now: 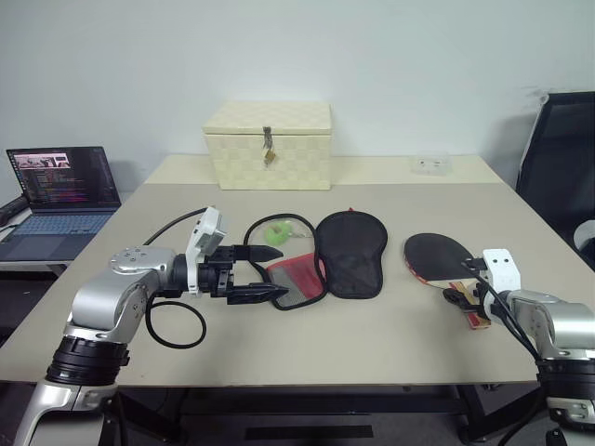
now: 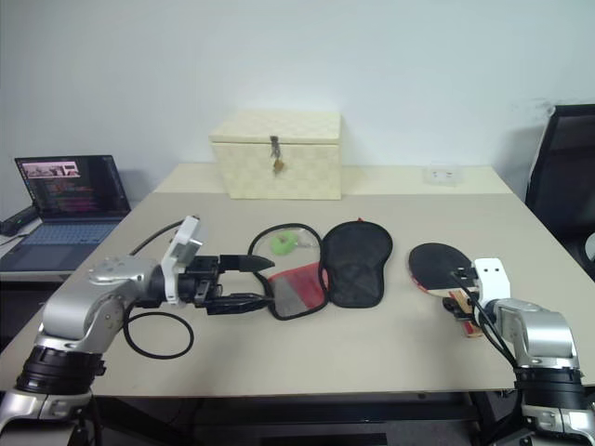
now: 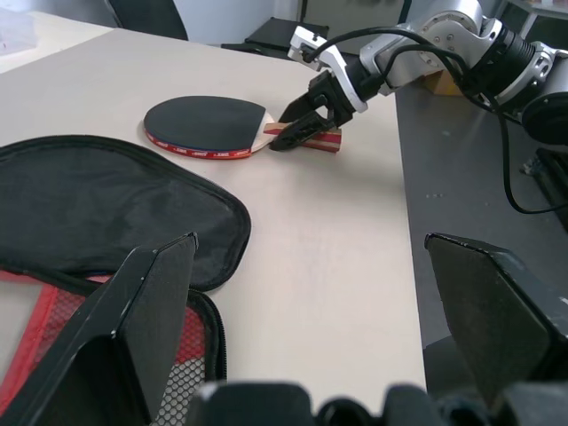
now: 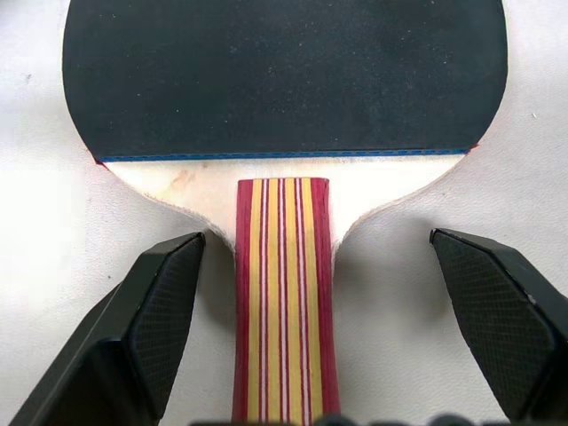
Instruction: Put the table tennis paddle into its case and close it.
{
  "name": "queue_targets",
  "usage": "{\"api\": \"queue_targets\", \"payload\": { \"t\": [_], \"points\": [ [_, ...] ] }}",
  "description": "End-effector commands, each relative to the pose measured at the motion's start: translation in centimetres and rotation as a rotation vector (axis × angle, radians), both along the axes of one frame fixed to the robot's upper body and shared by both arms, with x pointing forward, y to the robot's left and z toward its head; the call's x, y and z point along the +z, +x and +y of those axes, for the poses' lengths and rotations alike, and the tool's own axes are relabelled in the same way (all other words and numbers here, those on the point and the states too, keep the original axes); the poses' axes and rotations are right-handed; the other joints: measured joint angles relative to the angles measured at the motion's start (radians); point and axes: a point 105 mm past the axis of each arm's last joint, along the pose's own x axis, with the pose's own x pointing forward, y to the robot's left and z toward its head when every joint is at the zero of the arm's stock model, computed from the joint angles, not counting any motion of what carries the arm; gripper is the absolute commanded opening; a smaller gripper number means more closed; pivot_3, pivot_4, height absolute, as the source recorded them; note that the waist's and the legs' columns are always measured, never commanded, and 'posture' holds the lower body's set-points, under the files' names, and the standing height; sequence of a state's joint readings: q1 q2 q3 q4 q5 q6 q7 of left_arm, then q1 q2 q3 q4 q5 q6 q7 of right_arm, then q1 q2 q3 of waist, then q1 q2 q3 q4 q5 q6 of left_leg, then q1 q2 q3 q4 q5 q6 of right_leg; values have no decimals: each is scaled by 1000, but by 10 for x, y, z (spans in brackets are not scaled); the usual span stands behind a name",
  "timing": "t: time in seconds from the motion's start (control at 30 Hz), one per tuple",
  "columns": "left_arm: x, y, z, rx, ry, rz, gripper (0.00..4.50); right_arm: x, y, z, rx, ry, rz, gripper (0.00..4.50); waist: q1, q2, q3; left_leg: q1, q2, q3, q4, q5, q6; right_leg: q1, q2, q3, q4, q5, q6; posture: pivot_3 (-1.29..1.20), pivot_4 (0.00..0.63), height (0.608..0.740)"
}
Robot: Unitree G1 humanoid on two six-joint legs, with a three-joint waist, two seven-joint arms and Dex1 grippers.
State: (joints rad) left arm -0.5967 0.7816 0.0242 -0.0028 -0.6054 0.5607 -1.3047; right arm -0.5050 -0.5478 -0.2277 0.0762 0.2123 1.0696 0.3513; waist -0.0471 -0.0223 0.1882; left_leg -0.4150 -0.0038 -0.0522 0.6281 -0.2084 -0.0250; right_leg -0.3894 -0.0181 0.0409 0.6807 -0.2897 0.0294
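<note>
Right wrist view | table tennis paddle [image 4: 284,80]: black rubber face | red-yellow striped handle

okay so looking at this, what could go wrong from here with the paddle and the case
1. The right gripper is open astride the paddle handle, which lies flat on the table; closing may pinch its edges and skid it.
2. The handle is near the table's edge, so a nudge could drop it.
3. The case is floppy; the open left gripper may miss its rim.

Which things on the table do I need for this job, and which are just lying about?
Needed:
table tennis paddle, right claw open astride its handle
case, lying open
left claw, open

Lying about:
cream box
laptop
small clear box
</note>
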Motion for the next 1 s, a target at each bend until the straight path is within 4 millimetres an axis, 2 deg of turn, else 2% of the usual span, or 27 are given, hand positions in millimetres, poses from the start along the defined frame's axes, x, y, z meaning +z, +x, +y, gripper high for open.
{"api": "queue_targets", "payload": {
  "t": [0.03, 0.27, 0.3, 0.43, 0.53, 0.63, 0.7, 0.77, 0.83, 1.0],
  "points": [
    [6, -3, 4, 11, 5, -42, 4500, -6, 5, 2, -43, 37, 0, 3572, -6, 0, 0, 0, 0, 0, 0, 0, 0, 0, 0, 0, 0, 0, 0, 0, 150, 740],
    [1, -8, 12, 51, 7, -37, 4500, 14, 19, -2, -86, 33, -79, 1255, -12, -1, 0, 2, 1, 0, 1, 0, 0, 0, 0, 2, 0, 0, 0, 0, 150, 740],
    [1, -8, 13, 57, 7, -37, 4500, 20, 22, -2, -88, 31, -101, 1070, -12, -1, 0, 1, 1, 0, 1, 0, 0, 0, 0, 2, 0, 0, 0, 0, 150, 740],
    [-1, -12, 17, 77, 3, -29, 4500, 66, 34, 16, -61, 68, -236, 1070, -14, 2, 1, 1, 1, 0, 0, 0, 0, -1, 0, 3, 1, 0, 0, 0, 150, 740],
    [-3, -14, 20, 90, 1, -22, 4500, 95, 38, 46, -2, 118, -314, 1070, -13, 3, 2, 0, 1, 0, 0, 0, 0, -2, 0, 3, 1, 0, 0, 0, 150, 740],
    [-4, -16, 20, 97, 0, -17, 4500, 109, 38, 78, 40, 177, -347, 1070, -12, 3, 2, -2, 2, -2, -2, 0, 0, -5, 0, 3, 1, 0, 0, 0, 150, 740],
    [-5, -17, 21, 101, -1, -15, 4500, 108, 36, 102, 67, 227, -340, 1070, -9, 3, 2, -3, 2, -3, -2, 0, 0, -5, 0, 2, 1, 0, -1, 0, 150, 740],
    [-6, -17, 21, 104, -1, -13, 4500, 99, 33, 132, 108, 269, -315, 1070, -8, 3, 2, -3, 2, -3, -2, 0, 0, -5, -1, 2, 0, 0, -1, 0, 150, 740],
    [-7, -17, 20, 106, -2, -12, 4500, 88, 32, 153, 120, 291, -294, 1070, -8, 3, 2, -3, 2, -3, -2, 0, 0, -5, -1, 2, 1, 0, -1, 0, 150, 740],
    [-7, -19, 19, 112, -2, -13, 4500, 73, 40, 181, 94, 324, -284, 1070, -7, 3, 2, -3, 1, -3, -1, 0, 0, -5, -1, 2, 1, 0, -1, 0, 150, 740]
  ]
}}
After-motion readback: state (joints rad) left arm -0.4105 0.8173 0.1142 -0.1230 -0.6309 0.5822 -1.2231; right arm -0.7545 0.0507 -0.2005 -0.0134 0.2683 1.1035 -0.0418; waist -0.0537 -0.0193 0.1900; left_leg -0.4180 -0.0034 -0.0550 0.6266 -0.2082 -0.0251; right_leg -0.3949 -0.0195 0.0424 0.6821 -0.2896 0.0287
